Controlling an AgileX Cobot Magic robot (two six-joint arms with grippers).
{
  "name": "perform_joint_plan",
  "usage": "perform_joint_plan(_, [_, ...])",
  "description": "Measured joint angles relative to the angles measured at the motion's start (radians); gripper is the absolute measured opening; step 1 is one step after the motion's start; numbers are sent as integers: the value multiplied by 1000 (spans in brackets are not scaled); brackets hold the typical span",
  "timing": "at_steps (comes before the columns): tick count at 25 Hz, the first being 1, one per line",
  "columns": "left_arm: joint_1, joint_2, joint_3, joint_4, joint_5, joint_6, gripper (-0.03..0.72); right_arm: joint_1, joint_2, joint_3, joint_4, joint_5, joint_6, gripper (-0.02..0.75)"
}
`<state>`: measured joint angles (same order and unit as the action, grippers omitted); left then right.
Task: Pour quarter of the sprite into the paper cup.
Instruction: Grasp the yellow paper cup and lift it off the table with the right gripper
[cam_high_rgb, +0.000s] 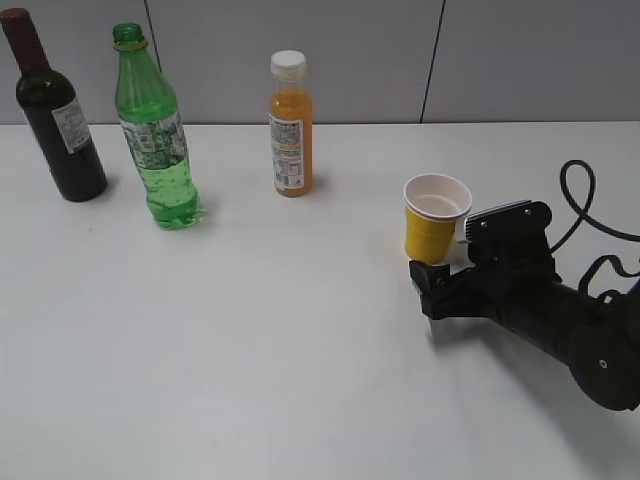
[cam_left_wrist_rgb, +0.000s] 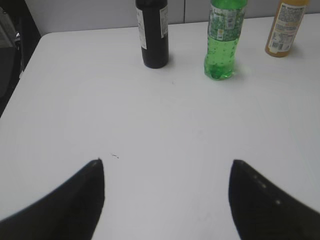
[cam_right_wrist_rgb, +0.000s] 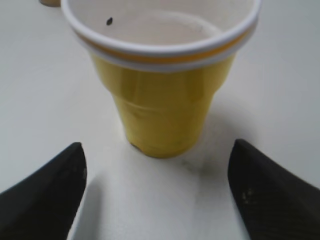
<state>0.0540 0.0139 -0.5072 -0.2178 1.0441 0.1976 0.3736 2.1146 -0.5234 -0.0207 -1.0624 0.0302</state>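
The right gripper (cam_right_wrist_rgb: 157, 192) sits low over the white table (cam_high_rgb: 300, 340), its two black fingers (cam_right_wrist_rgb: 45, 195) spread wide, nothing between them. Just ahead of the fingertips stands the small yellow paper cup with a white rolled rim (cam_right_wrist_rgb: 162, 75), upright, close to the gripper but not touched by either finger. Inside, the cup is white, with a tiny dark speck on the inner wall. In the exterior view the black right arm (cam_high_rgb: 540, 300) reaches in from the lower right, and the cup (cam_high_rgb: 435, 218) stands just beyond its front end, on the right half of the table.

Over to the left gripper (cam_left_wrist_rgb: 167, 200): its dark fingers (cam_left_wrist_rgb: 70, 200) are also wide apart and hold nothing, hovering over bare tabletop (cam_left_wrist_rgb: 150, 130). Well ahead of it stands the tall translucent green plastic sprite bottle with a printed label (cam_left_wrist_rgb: 222, 40), upright, clear fizzy liquid in its lower part. From the exterior view that bottle (cam_high_rgb: 155, 135) is at the far left of the table, well apart from the cup. On its left stands a dark wine bottle with a red-capped neck (cam_high_rgb: 55, 110); on its right, nearer the middle, a smaller orange juice bottle with a white cap (cam_high_rgb: 290, 125). All three bottles are upright in a loose row near the grey back wall (cam_high_rgb: 350, 50).
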Motion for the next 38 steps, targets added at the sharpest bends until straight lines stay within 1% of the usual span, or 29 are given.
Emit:
perform_joint_plan(10, [0,0,0,0,0,0,589,0,65,-65,0,-7,7,675])
perform_joint_plan(28, [0,0,0,0,0,0,589,0,186,-180,-2,-106,32,652])
perform_joint_plan(33, [0,0,0,0,0,0,589,-3,192,-182,-2,-121,40,633])
perform_joint_plan(38, [0,0,0,0,0,0,589,-12,192,-182,-6,-123,42,592])
